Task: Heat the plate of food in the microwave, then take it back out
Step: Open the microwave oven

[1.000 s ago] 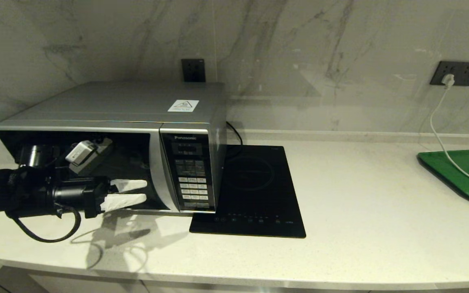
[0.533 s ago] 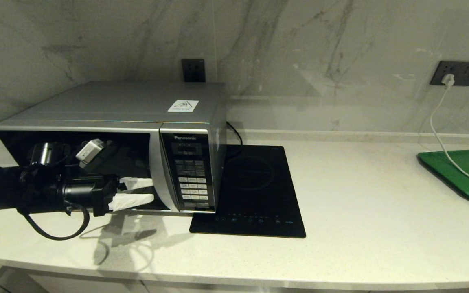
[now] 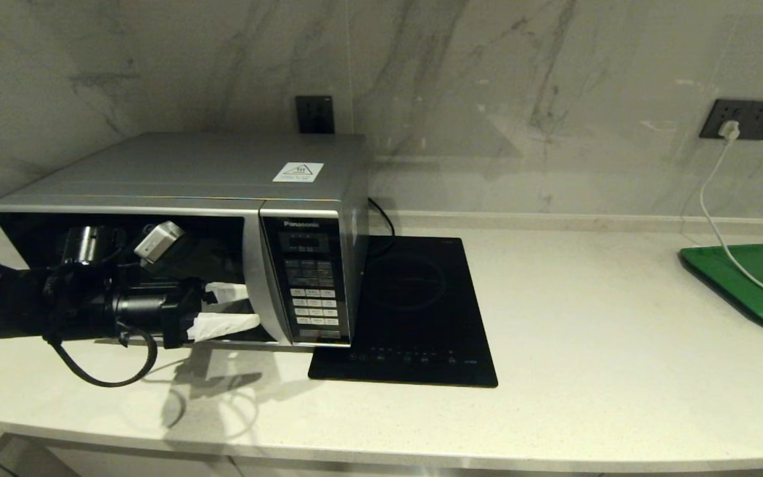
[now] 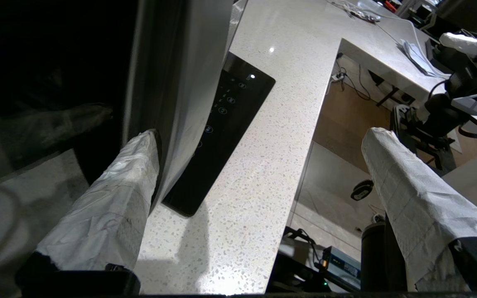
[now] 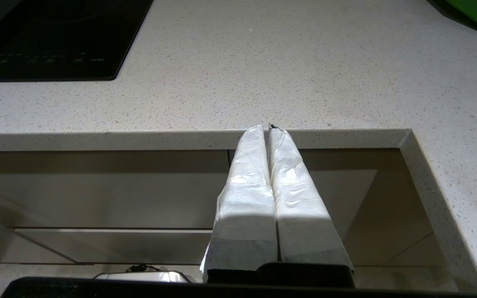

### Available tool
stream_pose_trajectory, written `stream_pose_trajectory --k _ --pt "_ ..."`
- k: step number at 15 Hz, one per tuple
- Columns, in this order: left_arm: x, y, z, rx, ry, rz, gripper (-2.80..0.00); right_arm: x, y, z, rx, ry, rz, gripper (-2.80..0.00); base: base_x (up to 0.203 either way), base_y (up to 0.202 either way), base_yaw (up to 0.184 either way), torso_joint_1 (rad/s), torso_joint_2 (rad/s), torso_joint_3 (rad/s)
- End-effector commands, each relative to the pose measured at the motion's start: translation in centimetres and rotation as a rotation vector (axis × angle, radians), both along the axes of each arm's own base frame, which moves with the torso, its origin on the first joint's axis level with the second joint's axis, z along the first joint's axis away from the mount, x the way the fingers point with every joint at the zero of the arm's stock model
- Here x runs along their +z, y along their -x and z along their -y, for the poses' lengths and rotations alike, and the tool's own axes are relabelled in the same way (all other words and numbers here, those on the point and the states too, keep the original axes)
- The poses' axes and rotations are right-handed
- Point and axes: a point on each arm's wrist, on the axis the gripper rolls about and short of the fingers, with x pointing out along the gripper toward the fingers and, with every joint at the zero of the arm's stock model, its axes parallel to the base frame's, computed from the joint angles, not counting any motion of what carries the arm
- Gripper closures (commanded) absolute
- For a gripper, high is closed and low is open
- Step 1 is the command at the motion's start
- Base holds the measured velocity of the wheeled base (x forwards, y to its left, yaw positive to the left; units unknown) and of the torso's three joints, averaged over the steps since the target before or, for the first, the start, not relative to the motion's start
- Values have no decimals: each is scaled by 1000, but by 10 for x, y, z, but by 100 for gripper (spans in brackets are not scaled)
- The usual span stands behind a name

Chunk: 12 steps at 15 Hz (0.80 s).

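The silver-grey Panasonic microwave (image 3: 209, 165) stands at the left of the counter with its dark glass door (image 3: 216, 255) closed. The plate of food is out of view. My left gripper (image 3: 249, 306) is open and reaches sideways along the door front to the curved silver handle strip (image 3: 255, 278). In the left wrist view one wrapped white finger (image 4: 135, 165) lies against the inner edge of that strip (image 4: 197, 82), while the other finger (image 4: 404, 186) hangs out past the counter edge. My right gripper (image 5: 267, 127) is shut and empty, parked above the counter's front edge.
A flat black induction hob (image 3: 414, 311) lies right beside the microwave. A green tray (image 3: 759, 285) sits at the far right, with a white cable (image 3: 719, 218) running onto it from a wall socket. The counter's front edge (image 3: 421, 457) is close.
My left gripper has slid right along the door front, the last bit to the handle strip by the button panel. It stays open. Nothing else has moved.
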Motion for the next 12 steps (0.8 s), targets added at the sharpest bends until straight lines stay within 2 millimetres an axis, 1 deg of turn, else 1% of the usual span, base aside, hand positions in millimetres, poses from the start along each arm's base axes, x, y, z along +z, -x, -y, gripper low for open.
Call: stream_pose_trajectory --k 1,4,8,12 --pt "0 0 7 -26 4 4 -280 0 0 0 0 -1 -2 0 0 0 0 0 0 0" --pt "1 1 12 -42 7 4 -280 0 0 0 0 -1 -1 0 0 0 0 0 0 0" --pt "1 3 11 -39 13 -22 -280 0 0 0 0 -1 -3 0 0 0 0 0 0 0" --pt "3 18 6 -14 29 -146 -280 0 0 0 0 -1 -1 0 0 0 0 0 0 0"
